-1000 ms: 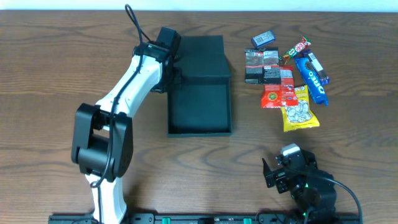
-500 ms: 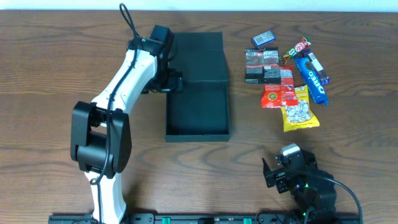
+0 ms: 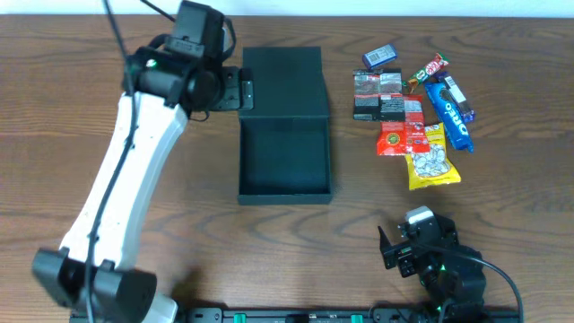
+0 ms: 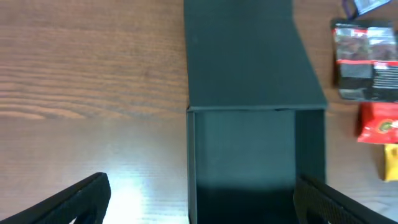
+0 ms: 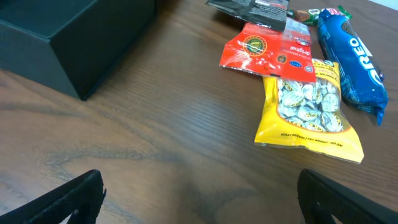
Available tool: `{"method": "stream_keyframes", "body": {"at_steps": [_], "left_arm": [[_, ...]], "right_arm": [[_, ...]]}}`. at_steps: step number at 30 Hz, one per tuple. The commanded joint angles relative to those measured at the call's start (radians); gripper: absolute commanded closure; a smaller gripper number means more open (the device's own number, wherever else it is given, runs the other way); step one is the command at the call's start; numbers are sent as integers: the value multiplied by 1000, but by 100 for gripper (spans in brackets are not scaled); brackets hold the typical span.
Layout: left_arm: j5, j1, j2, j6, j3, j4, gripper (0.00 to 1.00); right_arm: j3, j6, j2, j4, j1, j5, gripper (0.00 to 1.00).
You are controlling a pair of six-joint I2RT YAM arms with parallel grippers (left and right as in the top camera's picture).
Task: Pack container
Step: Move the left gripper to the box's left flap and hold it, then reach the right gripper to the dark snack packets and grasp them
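Your left arm [image 3: 134, 161] has backed off the open box [image 3: 283, 161], jaws wide; next, send the right arm [image 3: 439, 265], jaws open, for snacks [image 3: 395, 103].

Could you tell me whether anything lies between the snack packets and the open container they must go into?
Nothing visible does. Only table separates the snack packets from the container, which lies open and empty.

Container [image 3: 284, 157] is sitting mid-table [image 3: 502, 215], its lid [image 3: 282, 81] lying flat open behind it. Snack packets [image 3: 408, 117] are clustering to its right, apart from it, with 1 candy packet [image 3: 432, 161] lying nearest me. My left gripper [image 3: 244, 88] is hovering just left of the lid. My right gripper [image 3: 391, 249] is sitting in front of the packets.
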Motion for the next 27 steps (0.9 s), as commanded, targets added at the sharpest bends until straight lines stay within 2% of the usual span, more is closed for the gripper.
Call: {"method": "stream_keyframes", "body": {"at_steps": [1, 2, 3, 5, 6, 11, 16, 19, 22, 27], "left_arm": [[6, 2, -13, 3, 10, -26, 5], [6, 2, -16, 3, 10, -32, 5], [7, 2, -16, 3, 10, -38, 5], [7, 2, -16, 2, 9, -46, 5], [6, 2, -16, -1, 9, -46, 5], [6, 2, -16, 0, 9, -49, 5], [5, 2, -15, 0, 9, -31, 5], [-24, 2, -7, 0, 9, 10, 5], [-80, 3, 15, 0, 9, 77, 5], [-134, 19, 74, -1, 9, 185, 5]], "right_arm": [[-3, 32, -3, 60, -11, -19, 1], [-3, 114, -3, 133, -11, -80, 1], [-3, 282, -3, 233, -11, -159, 1], [-3, 798, -3, 327, -11, -278, 1], [-3, 917, -3, 325, -11, -260, 1], [-3, 1203, -3, 406, -11, -229, 1], [-3, 1149, 5, 583, -14, -161, 1], [0, 1099, 80, 642, -44, -139, 1], [53, 986, 277, 683, -109, -136, 1], [342, 669, 761, 668, -247, -232, 1]]}}
